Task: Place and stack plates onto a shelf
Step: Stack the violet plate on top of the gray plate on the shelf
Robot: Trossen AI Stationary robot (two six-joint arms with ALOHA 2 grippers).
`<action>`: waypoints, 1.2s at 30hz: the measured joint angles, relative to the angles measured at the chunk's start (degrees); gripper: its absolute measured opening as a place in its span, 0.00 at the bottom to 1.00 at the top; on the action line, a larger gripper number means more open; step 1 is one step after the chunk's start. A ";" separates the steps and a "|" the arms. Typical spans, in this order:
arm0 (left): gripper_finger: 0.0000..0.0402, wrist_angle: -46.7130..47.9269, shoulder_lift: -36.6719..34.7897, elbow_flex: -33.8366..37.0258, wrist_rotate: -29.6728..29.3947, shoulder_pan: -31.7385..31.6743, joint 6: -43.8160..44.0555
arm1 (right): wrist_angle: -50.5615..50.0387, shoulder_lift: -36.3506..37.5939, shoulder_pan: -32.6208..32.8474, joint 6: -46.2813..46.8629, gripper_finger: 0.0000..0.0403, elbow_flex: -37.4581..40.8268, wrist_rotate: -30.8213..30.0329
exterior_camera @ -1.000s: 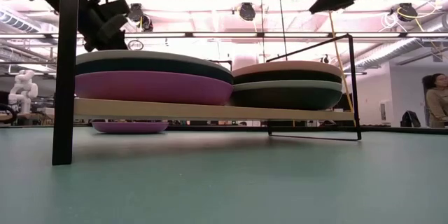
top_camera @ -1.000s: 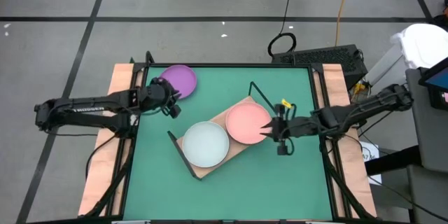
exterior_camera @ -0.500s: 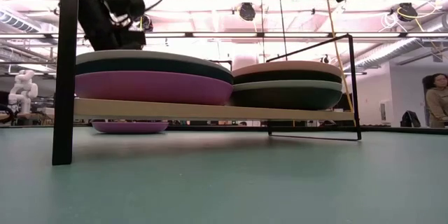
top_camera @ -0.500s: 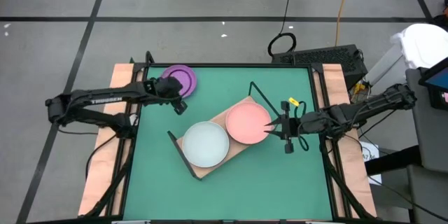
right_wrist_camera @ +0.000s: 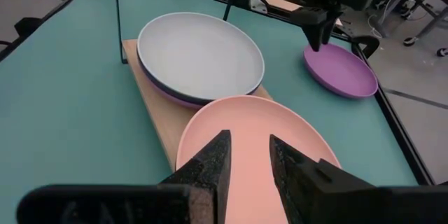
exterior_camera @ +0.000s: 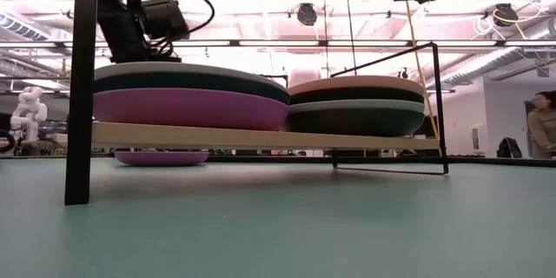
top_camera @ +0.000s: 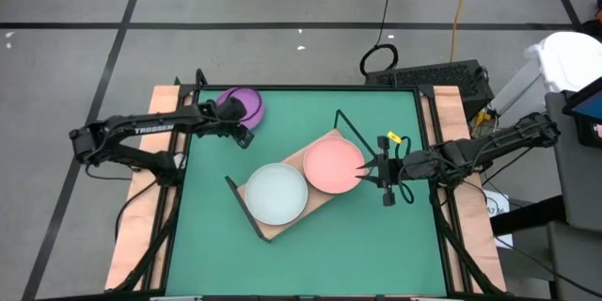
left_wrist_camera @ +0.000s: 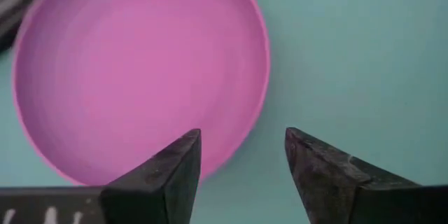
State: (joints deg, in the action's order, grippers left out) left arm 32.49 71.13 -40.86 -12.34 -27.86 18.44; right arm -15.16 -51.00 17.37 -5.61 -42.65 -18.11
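Note:
A purple plate [top_camera: 246,102] lies flat near the table's far left corner, also visible in the left wrist view [left_wrist_camera: 140,70] and the right wrist view [right_wrist_camera: 341,70]. My left gripper [top_camera: 235,115] hovers over it, open, its fingers [left_wrist_camera: 241,157] standing either side of the plate's rim. On the wooden shelf [top_camera: 271,229] sit two stacks. One is topped by a pale mint plate [top_camera: 276,193], the other by a pink plate [top_camera: 331,164]. My right gripper [top_camera: 370,171] is open just above the pink plate's right rim [right_wrist_camera: 248,155].
The shelf lies diagonally mid-table, with black wire frames at its ends [top_camera: 350,130]. In the low view its left stack [exterior_camera: 191,95] and right stack [exterior_camera: 356,104] each hold several plates. Bare green tabletop [top_camera: 310,263] lies toward the near edge.
My left gripper has come down toward the table and now stands over the purple plate. My right gripper has barely moved, still at the pink plate's right rim. The plates have not moved.

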 joint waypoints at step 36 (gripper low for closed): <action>0.53 0.48 1.52 0.02 3.04 5.26 -21.19 | 0.13 0.00 0.00 -1.11 0.20 0.00 0.13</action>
State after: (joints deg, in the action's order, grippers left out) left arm 32.97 72.65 -40.84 -9.29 -22.60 -2.74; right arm -15.03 -51.00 17.37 -6.72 -42.65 -17.98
